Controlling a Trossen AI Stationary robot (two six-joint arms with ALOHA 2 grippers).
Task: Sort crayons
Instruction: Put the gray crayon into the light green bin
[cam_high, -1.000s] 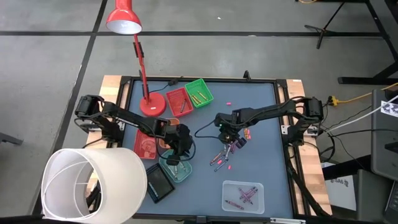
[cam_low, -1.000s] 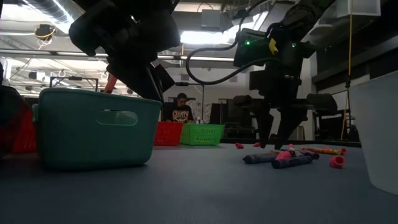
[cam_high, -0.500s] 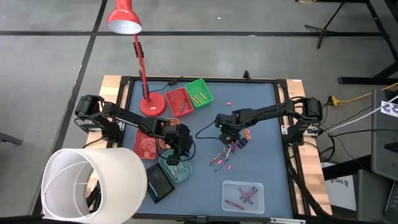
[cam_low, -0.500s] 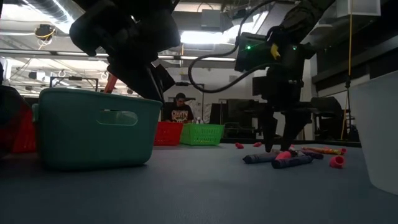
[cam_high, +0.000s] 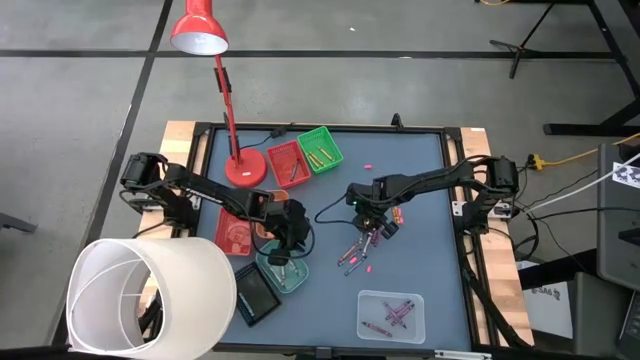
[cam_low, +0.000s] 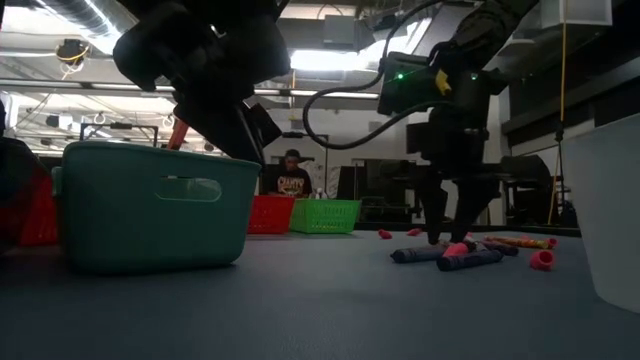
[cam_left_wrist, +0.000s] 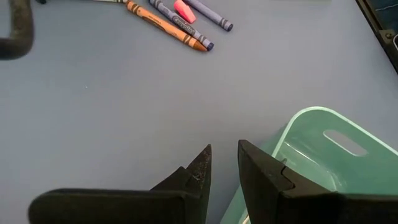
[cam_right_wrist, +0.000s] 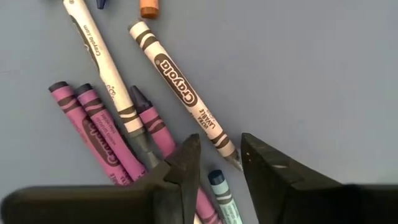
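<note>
Crayons (cam_high: 362, 250) lie scattered on the grey table (cam_high: 420, 200) a little toward four o'clock of its middle, and the right gripper (cam_high: 371, 232) stands directly over the heap with its fingertips down among them. In the right wrist view its two dark fingers (cam_right_wrist: 186, 163) stand a little apart with nothing clamped between them; the tip of a white-wrapped crayon (cam_right_wrist: 183, 94) reaches into the gap, and a cluster of purple crayons (cam_right_wrist: 99, 130) lies just beside one finger. From the low view the fingertips (cam_low: 437, 232) come down to the pile, a small pink eraser cap just by them. More crayons rest in the clear tray (cam_high: 392, 314) at five o'clock, and others in the green tray (cam_high: 320, 149) at eleven. The left gripper (cam_high: 287, 243) hangs over the teal basket (cam_high: 282, 272) at seven o'clock, its fingers (cam_left_wrist: 200, 173) slightly parted and holding nothing.
</note>
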